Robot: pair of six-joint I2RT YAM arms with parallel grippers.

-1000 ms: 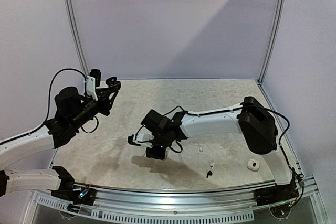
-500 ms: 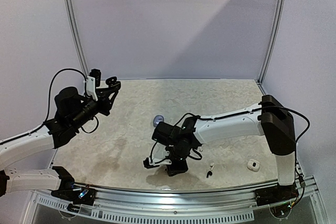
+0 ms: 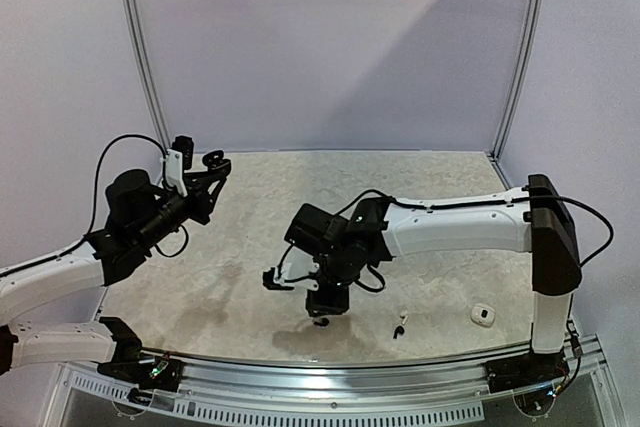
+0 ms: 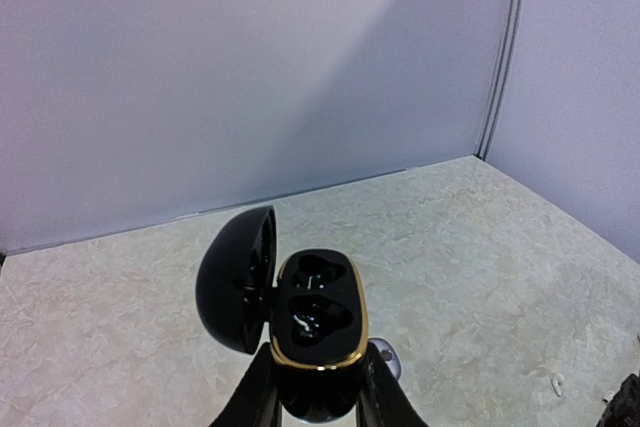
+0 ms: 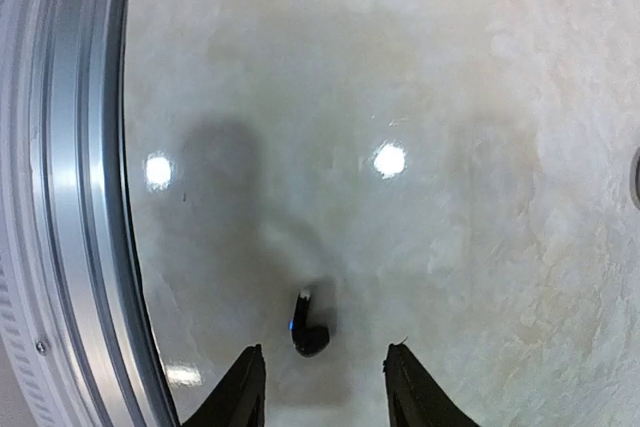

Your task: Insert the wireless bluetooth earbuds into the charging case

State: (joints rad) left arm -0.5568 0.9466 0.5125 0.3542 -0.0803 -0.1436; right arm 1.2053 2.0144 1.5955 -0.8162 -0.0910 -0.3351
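Note:
My left gripper (image 4: pixel 318 379) is shut on the charging case (image 4: pixel 317 319), a black shell with a gold rim, held up off the table. Its lid (image 4: pixel 238 277) hangs open to the left and both sockets look empty. In the top view the left gripper (image 3: pixel 207 170) is raised at the left. My right gripper (image 5: pixel 325 375) points straight down near the front edge, open, with a black earbud (image 5: pixel 308 330) lying on the table between its fingers (image 5: pixel 245 387), untouched. Another black earbud (image 3: pixel 399 330) and a white one (image 3: pixel 404 314) lie to the right.
The metal front rail (image 5: pixel 70 197) runs close on the left of the right gripper. A small white case (image 3: pixel 483 315) sits at the near right. A bluish-grey rounded case (image 4: pixel 389 361) lies on the table behind the left fingers. A tiny white earbud (image 4: pixel 556 383) lies farther right.
The right arm swung from mid-table toward the front edge and its jaws opened; it now hangs over the black earbud. The left arm stayed still with the case.

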